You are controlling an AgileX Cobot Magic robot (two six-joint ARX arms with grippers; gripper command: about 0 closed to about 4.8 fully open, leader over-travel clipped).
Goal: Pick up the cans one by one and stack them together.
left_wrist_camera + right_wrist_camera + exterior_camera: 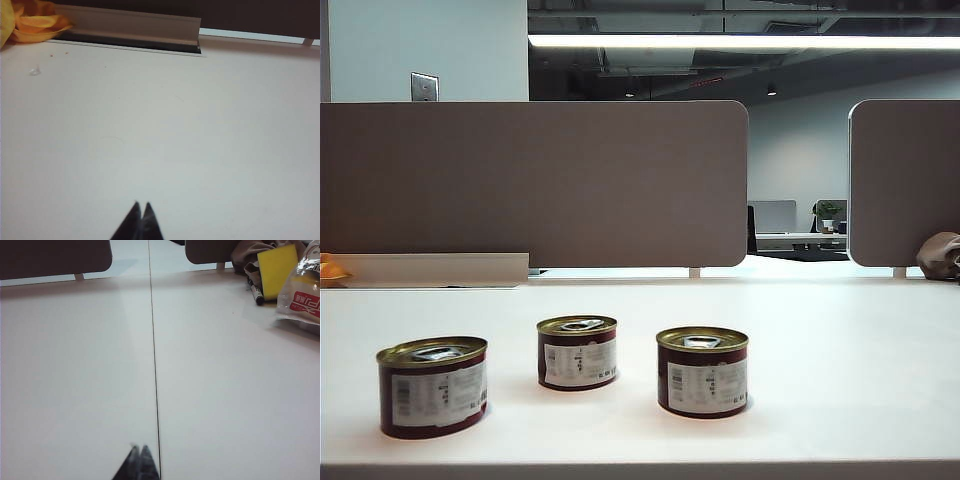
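I see a white table [840,340] with two grey screens [535,180] at the back. An orange cloth [35,22] sits upper left. A yellow sponge [276,269], pen [256,292] and plastic bag [305,295] lie upper right.

The three cans [578,352] have shiny gold metal lids, dark red sides and white paper labels. The table [840,380] is smooth, white and a bit glossy. The gray divider panels [535,180] look matt. At the far right lie a yellow sponge [276,269] and a crinkly clear plastic bag [302,292].
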